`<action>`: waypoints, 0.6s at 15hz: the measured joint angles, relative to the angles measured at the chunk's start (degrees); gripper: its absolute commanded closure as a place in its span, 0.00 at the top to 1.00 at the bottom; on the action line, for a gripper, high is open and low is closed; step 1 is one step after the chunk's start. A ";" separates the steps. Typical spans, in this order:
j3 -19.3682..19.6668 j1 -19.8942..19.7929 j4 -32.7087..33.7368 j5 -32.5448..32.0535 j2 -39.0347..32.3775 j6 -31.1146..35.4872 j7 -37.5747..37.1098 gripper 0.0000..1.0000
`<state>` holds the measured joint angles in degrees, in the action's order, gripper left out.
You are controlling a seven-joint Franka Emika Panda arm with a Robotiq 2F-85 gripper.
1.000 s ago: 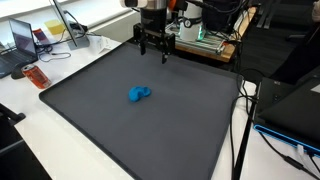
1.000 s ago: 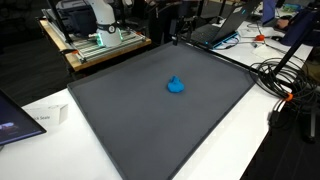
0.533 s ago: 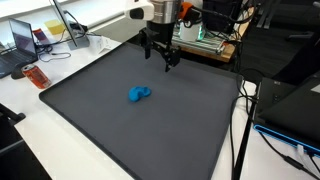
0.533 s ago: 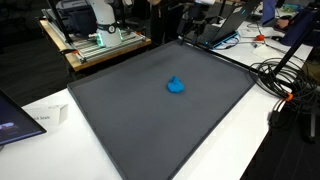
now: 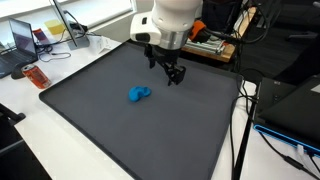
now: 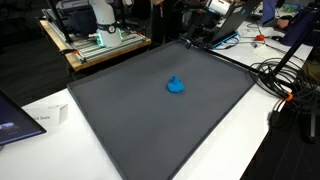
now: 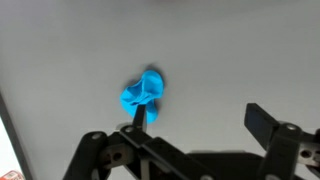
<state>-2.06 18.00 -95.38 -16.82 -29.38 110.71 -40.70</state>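
Covering the white desk [image 5: 40, 135], a dark mat [image 5: 150, 135] bears a blue toy [image 5: 139, 95]; jaws hang apart nearby.

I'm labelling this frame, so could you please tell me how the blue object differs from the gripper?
Colour: the blue object is bright blue, while the gripper is black. Pose: the blue object lies on the gray mat, while the gripper hangs in the air, touching nothing. Shape: the blue object is one small lump, while the gripper has two fingers, spread open in the wrist view. Both are much smaller than the mat.
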 measured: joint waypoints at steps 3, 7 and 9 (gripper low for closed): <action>0.71 1.01 4.87 -0.22 -4.23 -2.10 -2.87 1.00; 1.79 2.08 10.90 -0.24 -9.27 -4.82 -6.51 1.00; 2.35 2.55 13.85 -0.24 -11.66 -6.56 -8.00 1.00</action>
<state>0.29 20.55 -81.53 -17.06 -41.05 104.15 -48.71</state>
